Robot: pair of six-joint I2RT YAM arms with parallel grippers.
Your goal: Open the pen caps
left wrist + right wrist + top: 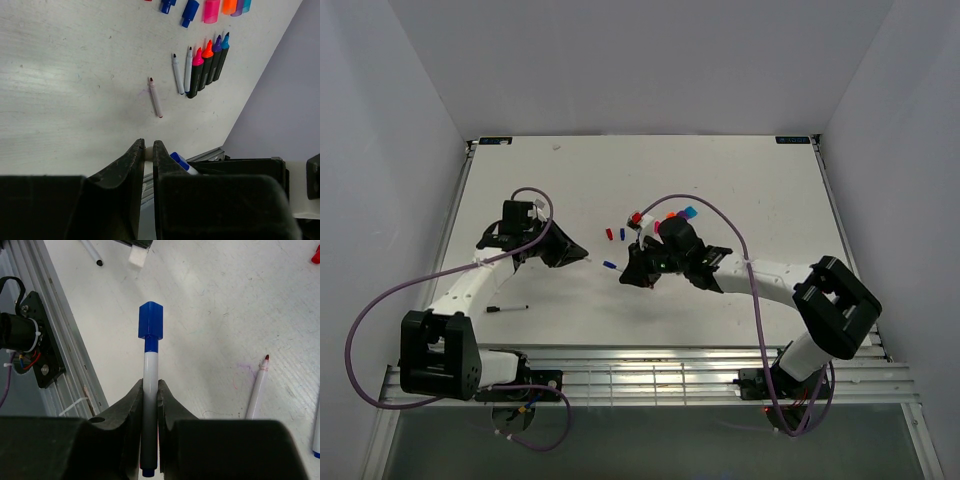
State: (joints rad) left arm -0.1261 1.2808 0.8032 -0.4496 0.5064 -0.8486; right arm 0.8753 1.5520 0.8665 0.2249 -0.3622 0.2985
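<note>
Between the two arms, the right gripper (150,387) is clamping the barrel of a thin white pen (150,365), its jaws pressed tight against it. The blue cap (150,320) is sitting on the pen's far end, pointing out over the table toward the left gripper (148,145). That gripper's jaws are standing almost together, pinching what seems to be a small pale piece (148,150); the view is too close to say what it is.

Beside the held pen, an uncapped thin pen (256,390) with a dark red tip is lying loose. Farther off, four stubby black markers (205,75) with pink, orange, purple and cyan nibs are lying side by side, with two thin white pens (177,75) just beside them. Loose caps (211,10) of smooth, glossy plastic in blue, pink, orange, purple and cyan are resting in a cluster beyond that row. Another thin pen (507,308) is lying apart, near the left arm.

The table (75,75) is showing a matte white, faintly grained top bearing a faint purple scribble (243,367). Ribbed aluminium rails (650,375) are running along its near edge, and plain pale grey walls (410,100) are enclosing it on three sides.
</note>
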